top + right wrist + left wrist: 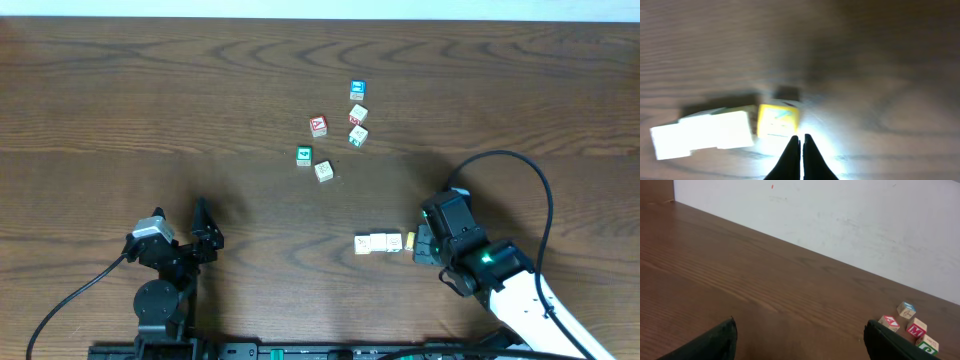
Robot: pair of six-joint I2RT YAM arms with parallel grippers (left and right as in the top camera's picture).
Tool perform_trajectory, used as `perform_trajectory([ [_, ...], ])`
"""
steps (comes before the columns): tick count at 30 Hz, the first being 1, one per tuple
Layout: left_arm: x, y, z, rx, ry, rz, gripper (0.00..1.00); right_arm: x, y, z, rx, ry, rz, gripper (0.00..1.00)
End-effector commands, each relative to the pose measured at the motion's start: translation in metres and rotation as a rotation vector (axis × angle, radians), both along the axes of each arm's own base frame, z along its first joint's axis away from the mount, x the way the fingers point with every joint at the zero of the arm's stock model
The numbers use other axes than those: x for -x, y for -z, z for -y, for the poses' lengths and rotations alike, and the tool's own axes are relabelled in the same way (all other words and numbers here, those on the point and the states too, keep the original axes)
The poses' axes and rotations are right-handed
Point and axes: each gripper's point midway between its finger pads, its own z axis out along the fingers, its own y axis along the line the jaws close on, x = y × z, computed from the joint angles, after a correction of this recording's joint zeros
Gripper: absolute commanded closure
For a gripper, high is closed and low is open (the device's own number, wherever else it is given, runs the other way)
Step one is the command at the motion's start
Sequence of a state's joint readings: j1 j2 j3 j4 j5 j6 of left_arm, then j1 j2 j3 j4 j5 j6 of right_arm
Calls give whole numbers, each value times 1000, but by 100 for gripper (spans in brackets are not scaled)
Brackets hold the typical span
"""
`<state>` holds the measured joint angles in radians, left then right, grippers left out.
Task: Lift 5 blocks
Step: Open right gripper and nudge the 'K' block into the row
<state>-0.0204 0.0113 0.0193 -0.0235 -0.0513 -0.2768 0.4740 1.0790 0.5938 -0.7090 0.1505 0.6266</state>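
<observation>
Right arm (pixel 500 270) reaches left, low over the surface (pixel 100 100), jaws closed empty beside yellow block (pixel 777 120); left arm (pixel 160 270) near-left, jaws wide open.

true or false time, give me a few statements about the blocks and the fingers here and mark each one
1. The right fingers are shut with nothing between them. True.
2. The yellow block is lifted off the table. False: it rests on the table, just beyond the right fingers.
3. The left fingers are wide open and empty. True.
4. The yellow block stands alone, far from the others. False: it sits at the end of a row of pale blocks.
</observation>
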Motion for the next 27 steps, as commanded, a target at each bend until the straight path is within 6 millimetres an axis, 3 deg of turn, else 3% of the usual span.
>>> perform_trajectory([
  [1,1,18,-4,-9,-18,-61,19,-4,-1,14,32,94,5,99],
  [8,1,18,-4,-9,-18,-61,18,4,25,18,80,94,-83,98],
  [16,1,18,-4,-9,-19,-61,19,-1,48,10,76,84,-137,99],
  [27,1,18,-4,-9,-18,-61,19,-14,48,-2,50,-3,-94,99],
])
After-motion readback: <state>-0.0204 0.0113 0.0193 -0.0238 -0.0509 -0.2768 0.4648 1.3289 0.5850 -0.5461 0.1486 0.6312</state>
